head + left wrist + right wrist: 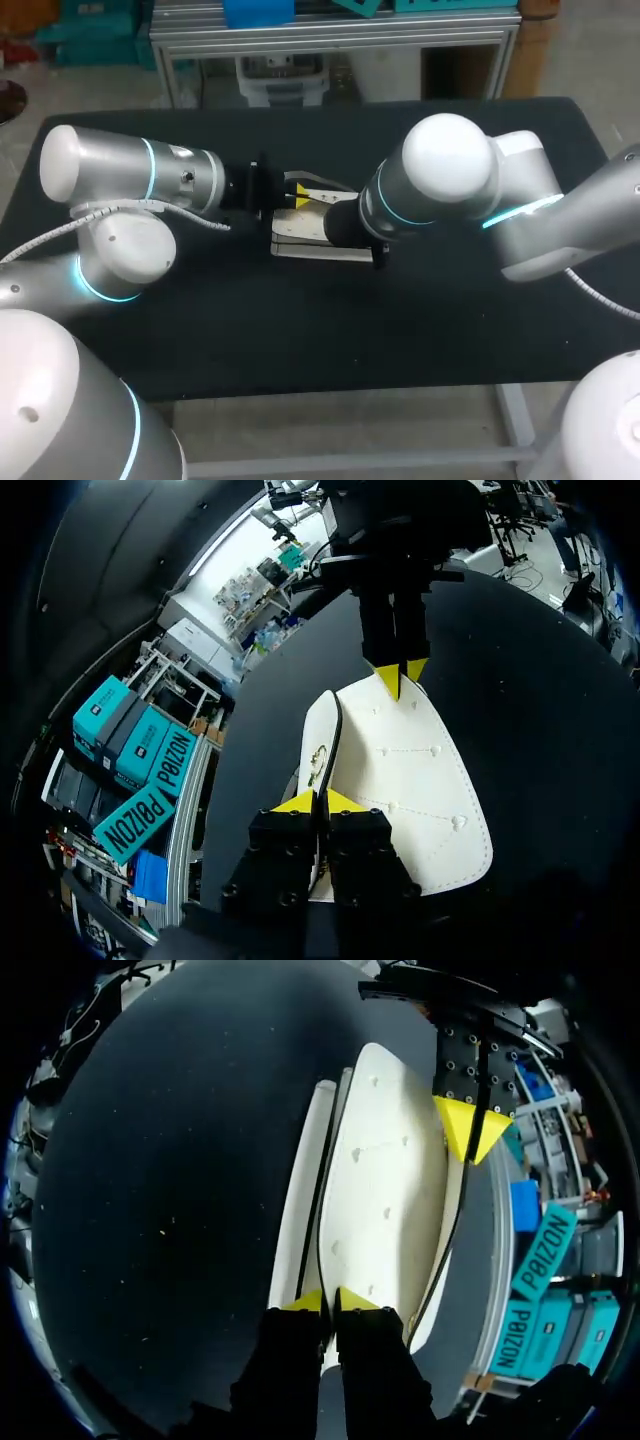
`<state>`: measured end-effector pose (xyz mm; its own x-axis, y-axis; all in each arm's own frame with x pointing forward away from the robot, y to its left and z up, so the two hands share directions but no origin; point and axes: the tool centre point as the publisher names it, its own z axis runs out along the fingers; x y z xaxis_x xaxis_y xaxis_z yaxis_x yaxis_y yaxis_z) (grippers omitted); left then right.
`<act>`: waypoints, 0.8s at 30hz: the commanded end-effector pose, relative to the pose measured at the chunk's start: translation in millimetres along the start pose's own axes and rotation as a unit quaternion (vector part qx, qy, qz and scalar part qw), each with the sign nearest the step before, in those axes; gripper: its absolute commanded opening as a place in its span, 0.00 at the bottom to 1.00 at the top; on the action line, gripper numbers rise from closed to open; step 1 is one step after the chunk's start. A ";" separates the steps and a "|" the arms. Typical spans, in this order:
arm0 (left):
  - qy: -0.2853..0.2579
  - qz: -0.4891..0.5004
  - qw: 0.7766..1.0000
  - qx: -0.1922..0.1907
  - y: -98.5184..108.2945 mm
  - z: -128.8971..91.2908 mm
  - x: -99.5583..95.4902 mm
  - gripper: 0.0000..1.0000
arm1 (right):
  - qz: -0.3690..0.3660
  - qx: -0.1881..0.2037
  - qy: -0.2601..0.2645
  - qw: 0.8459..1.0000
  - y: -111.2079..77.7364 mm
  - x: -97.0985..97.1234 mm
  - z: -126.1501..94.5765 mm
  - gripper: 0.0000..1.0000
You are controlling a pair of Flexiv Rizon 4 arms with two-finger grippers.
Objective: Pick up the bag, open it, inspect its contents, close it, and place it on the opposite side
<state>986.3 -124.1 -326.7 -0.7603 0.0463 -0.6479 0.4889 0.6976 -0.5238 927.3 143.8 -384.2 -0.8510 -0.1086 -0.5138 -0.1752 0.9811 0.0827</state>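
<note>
Where the two arms meet, a little above the middle of the head view, a white bag (300, 238) lies flat on the black desk (450, 330). My left arm (150, 175) comes in from the left edge of that frame and my right arm (450, 170) from the right. The right arm's wrist covers the right end of the bag.

Seen from the left wrist, the left pincer (320, 802) stands narrow. Its two yellow tips are almost together, and the bag's near edge is pinched between them. Just ahead of it a small gold clasp (318, 752) sits on the bag's thin side. The broad stitched flap (420, 780) faces up and stretches away to the far end.

Seen from the right wrist, the right pincer (328, 1302) is equally narrow. Its tips are closed from both sides on the opposite end of the bag, so the bag lies lengthwise between the two pincers, each holding one end.
</note>
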 end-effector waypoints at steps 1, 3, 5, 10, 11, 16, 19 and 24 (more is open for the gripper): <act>0.051 -0.036 0.998 -0.004 2.3 -12.9 -19.8 0.00 | 0.000 0.001 -0.002 1.000 -2.2 6.0 3.9 0.00; 0.055 -0.054 0.997 -0.006 5.2 -14.1 -22.9 0.00 | 0.000 0.001 -0.002 1.000 -2.2 6.0 3.9 0.00; 0.061 -0.067 0.996 -0.004 7.2 -15.2 -24.7 0.00 | 0.000 0.001 -0.002 1.000 -2.2 6.0 3.9 0.00; 0.084 -0.090 0.992 -0.007 9.8 -15.5 -26.1 0.00 | 0.000 0.001 -0.002 1.000 -2.2 6.0 3.9 0.00; 0.088 -0.091 0.992 -0.007 9.8 -15.4 -26.2 0.00 | 0.000 0.001 -0.002 1.000 -2.2 6.0 3.9 0.00; 0.098 -0.083 0.992 -0.011 9.0 -12.7 -19.5 0.00 | 0.000 0.001 -0.002 1.000 -2.2 6.0 3.9 0.00; 0.096 -0.070 0.993 -0.017 9.0 -10.2 -13.6 0.31 | 0.000 0.001 -0.002 1.000 -2.2 6.0 3.9 0.00; 0.093 -0.064 0.993 -0.025 11.5 -3.0 -4.9 0.49 | 0.000 0.001 -0.002 1.000 -2.2 6.0 3.9 0.00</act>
<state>995.8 -110.0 -321.5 -0.8869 0.0927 -0.4525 0.3646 0.7419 -0.5627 925.3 141.8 -386.5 -0.8524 -0.1112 -0.5109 -0.1755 0.9813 0.0793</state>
